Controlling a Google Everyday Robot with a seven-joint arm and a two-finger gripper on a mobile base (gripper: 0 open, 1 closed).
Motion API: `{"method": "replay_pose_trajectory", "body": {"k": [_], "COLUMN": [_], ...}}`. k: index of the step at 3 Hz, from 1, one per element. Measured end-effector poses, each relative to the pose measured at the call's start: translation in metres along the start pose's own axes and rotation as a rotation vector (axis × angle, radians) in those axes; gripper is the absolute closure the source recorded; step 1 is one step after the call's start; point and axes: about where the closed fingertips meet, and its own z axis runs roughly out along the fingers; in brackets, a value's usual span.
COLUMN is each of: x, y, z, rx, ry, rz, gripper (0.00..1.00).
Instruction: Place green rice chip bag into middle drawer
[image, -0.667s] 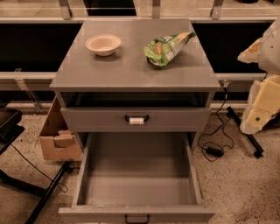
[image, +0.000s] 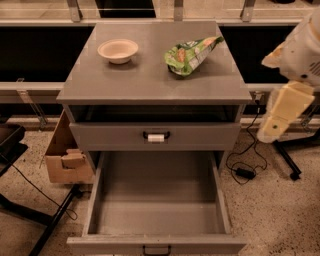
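Speckled floor (image: 280, 220) lies all around a grey cabinet (image: 150, 82). We look down on it from the front.

On the cabinet's flat top we see two things. A cream round bowl (image: 118, 50) sits at the back left. The green rice chip bag (image: 190, 55) lies at the back right, well apart from the bowl. The bag is crinkled, and one thin end points to the back right corner.

Under the top is a dark gap. Below that is a closed grey drawer front (image: 200, 137) with a white tag on its handle (image: 156, 136).

The middle drawer (image: 92, 200) is lower down and pulled far out toward us. We can see down to its grey bottom, and its dark handle (image: 156, 249) is at the very front.

The gripper (image: 282, 112) hangs off to the right of the cabinet, away from the bag and touching nothing. It is a cream colour. It is let loose.

A brown cardboard box (image: 62, 152) stands on the floor at the left. A black cable (image: 245, 165) lies on the floor at the right.
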Motion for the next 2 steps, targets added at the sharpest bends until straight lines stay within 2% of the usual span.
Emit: {"method": "replay_pose_trajectory", "body": {"k": [1, 2], "x": [-0.025, -0.051], "y": [-0.049, -0.095], "z": [0.029, 0.053], "rx": [0.061, 0.094], "ry": [-0.034, -0.052], "rz": [0.04, 0.021], "gripper": [0.0, 0.0]}}
